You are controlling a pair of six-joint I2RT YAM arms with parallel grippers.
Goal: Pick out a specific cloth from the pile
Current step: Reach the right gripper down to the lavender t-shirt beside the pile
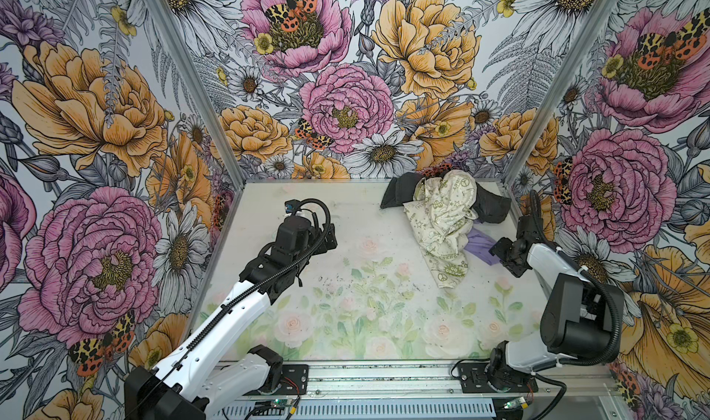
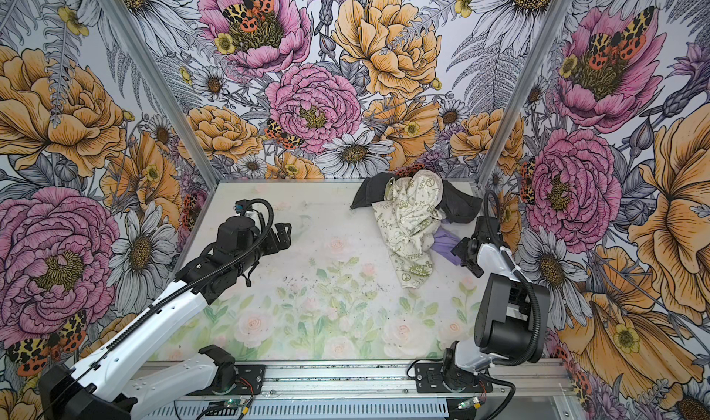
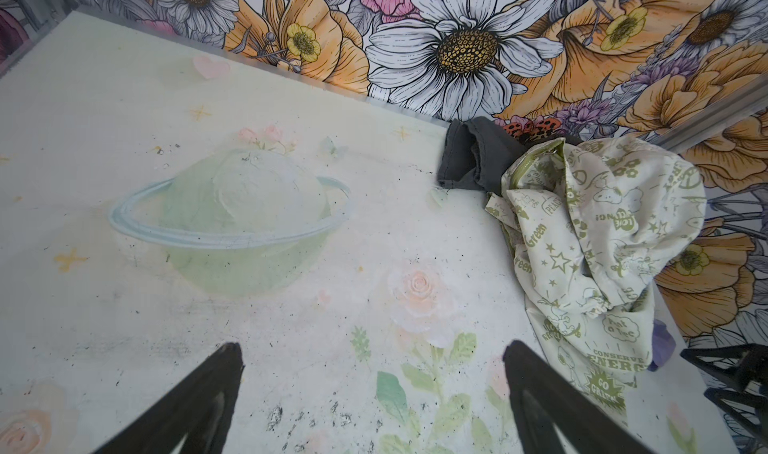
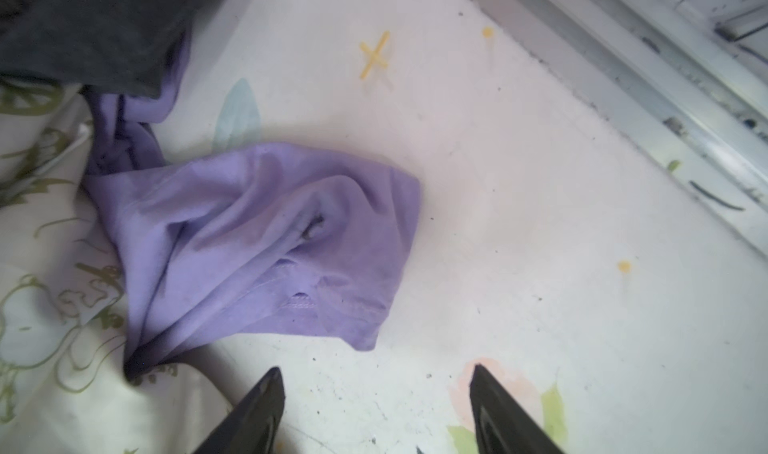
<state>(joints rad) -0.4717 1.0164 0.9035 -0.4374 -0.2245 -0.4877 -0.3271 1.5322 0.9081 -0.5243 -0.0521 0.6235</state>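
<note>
One flap of the lavender cloth (image 4: pixel 257 240) is all that shows. It lies flat and rumpled on the table (image 1: pixel 345 283) near the far right corner, sticking out of the pile (image 1: pixel 442 214) on the side toward the table's right edge. The rest of it runs under the cream cloth (image 1: pixel 438 222) with green print and the black cloth (image 1: pixel 493 207). No lettering shows on the exposed part.

It looks thin, limp and light, a soft knit that should bunch and stretch rather than slide out as one piece. Because it is pinned beneath the other two, a pull would probably drag them along unless it is slow and directed away from the pile. The best hold seems to be the free flap itself: either the stitched hem (image 4: pixel 299 302) on the side nearest the claw, or the raised fold in the middle of the flap, where there is fabric to pinch off the table.

The right claw (image 4: pixel 376 389) sits low just beside that flap, jaws partly apart with only bare table between them, holding nothing. The left claw (image 3: pixel 372 348) is well apart from the pile, over the open middle of the table, with its jaws wide and empty.
</note>
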